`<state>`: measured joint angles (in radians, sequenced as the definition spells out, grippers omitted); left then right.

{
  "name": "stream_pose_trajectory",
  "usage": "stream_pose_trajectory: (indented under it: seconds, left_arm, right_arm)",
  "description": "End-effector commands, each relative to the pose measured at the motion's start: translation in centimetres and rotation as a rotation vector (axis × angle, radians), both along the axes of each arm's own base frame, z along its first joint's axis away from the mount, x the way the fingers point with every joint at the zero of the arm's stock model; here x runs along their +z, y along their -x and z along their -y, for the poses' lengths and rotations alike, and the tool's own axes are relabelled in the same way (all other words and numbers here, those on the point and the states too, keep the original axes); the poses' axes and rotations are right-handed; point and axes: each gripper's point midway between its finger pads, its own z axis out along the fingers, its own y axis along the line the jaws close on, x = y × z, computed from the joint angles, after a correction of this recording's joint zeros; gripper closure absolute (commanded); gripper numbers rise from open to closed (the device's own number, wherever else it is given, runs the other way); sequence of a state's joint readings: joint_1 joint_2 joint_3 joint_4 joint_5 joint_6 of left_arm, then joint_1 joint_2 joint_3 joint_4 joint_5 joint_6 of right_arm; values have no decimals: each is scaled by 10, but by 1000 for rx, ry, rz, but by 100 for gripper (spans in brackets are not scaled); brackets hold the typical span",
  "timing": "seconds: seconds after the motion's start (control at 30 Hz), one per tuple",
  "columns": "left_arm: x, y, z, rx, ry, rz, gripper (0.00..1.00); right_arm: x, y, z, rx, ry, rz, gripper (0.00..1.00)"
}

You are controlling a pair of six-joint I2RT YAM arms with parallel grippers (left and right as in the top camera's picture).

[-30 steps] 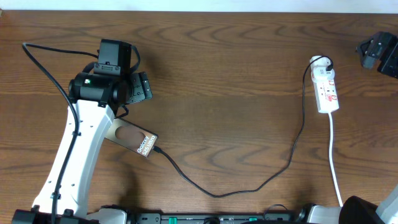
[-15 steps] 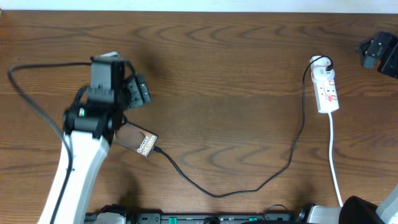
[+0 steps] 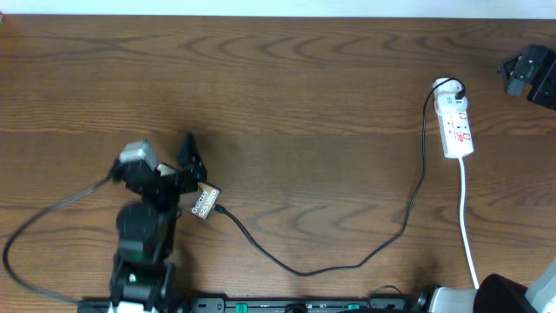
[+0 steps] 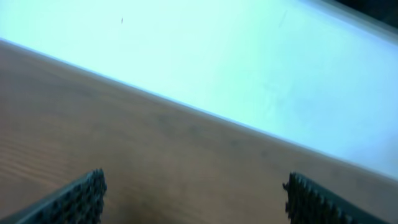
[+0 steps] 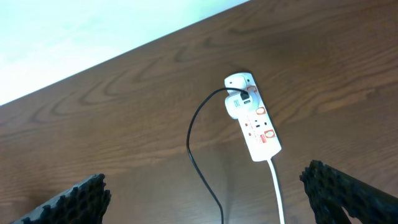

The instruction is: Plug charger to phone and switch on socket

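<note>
The phone point(image 3: 202, 203), dark with white lettering, lies at the front left of the table, its left part hidden under my left arm. The charger cable point(image 3: 300, 271) runs from the phone's right end, where its plug tip point(image 3: 220, 209) meets the phone, in a loop up to the socket point(image 3: 458, 126), a white power strip with red switches. The socket also shows in the right wrist view point(image 5: 256, 127), with the cable point(image 5: 194, 146). My left gripper point(image 3: 189, 161) point(image 4: 193, 190) is open and empty, just behind the phone. My right gripper point(image 5: 205, 190) is open and empty, high above the table, near the socket.
My right gripper hangs at the back right edge. The socket's white cord point(image 3: 469, 235) runs to the front edge. The left wrist view shows only bare wood and a pale wall point(image 4: 236, 56).
My left arm has drawn back toward the front edge and folded down, and its gripper has risen a little. Phone, cable and socket have not moved.
</note>
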<state>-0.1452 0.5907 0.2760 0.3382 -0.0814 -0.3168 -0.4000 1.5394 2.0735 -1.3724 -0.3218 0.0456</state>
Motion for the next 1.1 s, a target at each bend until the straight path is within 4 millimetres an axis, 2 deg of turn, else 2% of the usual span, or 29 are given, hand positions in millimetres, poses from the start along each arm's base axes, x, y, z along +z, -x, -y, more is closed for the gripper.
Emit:
stream_pose_trajectory:
  seconds: [0.0,0.37,0.53,0.83,1.07]
  left_arm:
    - [6,16,-4,7,13,110,10]
    - [13,33,-32,97,15,193,10]
    - [13,40,-37,94,7,211,10]
    - [-5,49,-37,86,4,243,10]
    - [-26,52,-36,86,-2,168,10]
  right_arm:
    - [5,3,-2,-4,-3,12,1]
    - [5,3,-2,-4,-3,12,1]
    - [5,3,-2,-4,-3,12,1]
    - [5,3,-2,-4,-3,12,1]
    - [5,3,-2,-4,-3,12,1]
